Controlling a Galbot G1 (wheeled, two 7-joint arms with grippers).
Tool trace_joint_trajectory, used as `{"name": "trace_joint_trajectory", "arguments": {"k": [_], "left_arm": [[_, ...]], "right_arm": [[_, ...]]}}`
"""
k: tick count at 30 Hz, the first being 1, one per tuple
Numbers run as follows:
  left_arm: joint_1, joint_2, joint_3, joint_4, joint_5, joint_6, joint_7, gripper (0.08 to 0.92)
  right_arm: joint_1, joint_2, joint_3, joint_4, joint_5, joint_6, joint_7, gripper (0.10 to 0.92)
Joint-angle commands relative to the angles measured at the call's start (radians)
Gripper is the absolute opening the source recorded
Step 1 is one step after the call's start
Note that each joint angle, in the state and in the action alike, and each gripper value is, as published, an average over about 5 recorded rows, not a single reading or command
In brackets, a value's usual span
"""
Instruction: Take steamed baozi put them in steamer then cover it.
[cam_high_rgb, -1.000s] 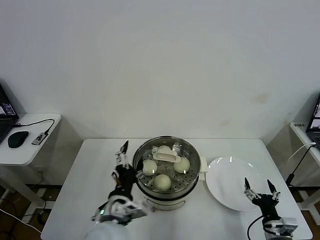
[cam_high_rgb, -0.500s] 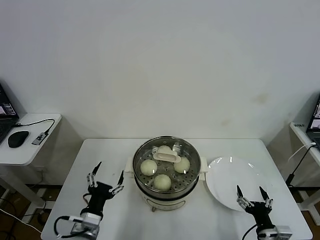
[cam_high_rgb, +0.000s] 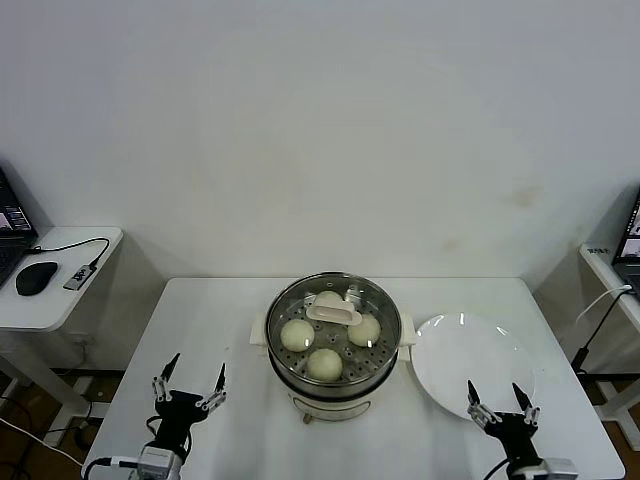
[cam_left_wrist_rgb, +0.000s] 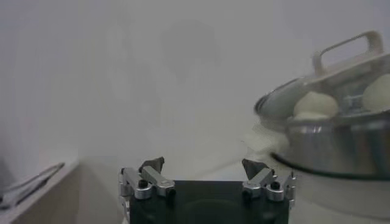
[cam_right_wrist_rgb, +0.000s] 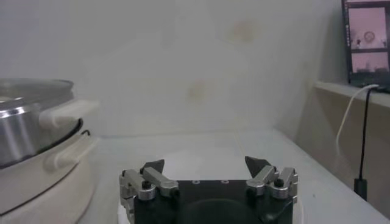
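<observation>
The steel steamer (cam_high_rgb: 335, 385) stands mid-table with the clear glass cover (cam_high_rgb: 335, 315) on it. Through the lid I see three cream baozi (cam_high_rgb: 324, 364) clearly and a fourth partly behind the lid handle. My left gripper (cam_high_rgb: 187, 389) is open and empty at the front left of the table, apart from the pot. In the left wrist view the left gripper (cam_left_wrist_rgb: 203, 165) is open, with the steamer (cam_left_wrist_rgb: 341, 143) and cover (cam_left_wrist_rgb: 344, 58) beyond it. My right gripper (cam_high_rgb: 499, 400) is open and empty at the front right, by the plate's near edge. The right wrist view shows the right gripper (cam_right_wrist_rgb: 205, 164) open beside the steamer (cam_right_wrist_rgb: 33, 146).
An empty white plate (cam_high_rgb: 470, 365) lies right of the steamer. A side table (cam_high_rgb: 50, 285) at left holds a mouse and cables. Another desk with a cable (cam_high_rgb: 605, 300) stands at right.
My left gripper has drawn back from beside the steamer to the table's front left. My right gripper has also moved back toward the front edge. The lid stays on the pot.
</observation>
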Motion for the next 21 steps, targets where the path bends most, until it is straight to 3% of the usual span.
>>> {"name": "trace_joint_trajectory", "arguments": {"k": [1, 21], "left_arm": [[0.024, -0.004, -0.015, 0.006, -0.043, -0.007, -0.023, 0.823], [0.025, -0.006, -0.019, 0.001, -0.044, 0.013, 0.000, 0.823]], "right_arm": [[-0.010, 0.016, 0.000, 0.002, -0.031, -0.002, 0.015, 0.823], [0.004, 0.005, -0.002, 0.003, -0.076, -0.002, -0.035, 0.823]]}}
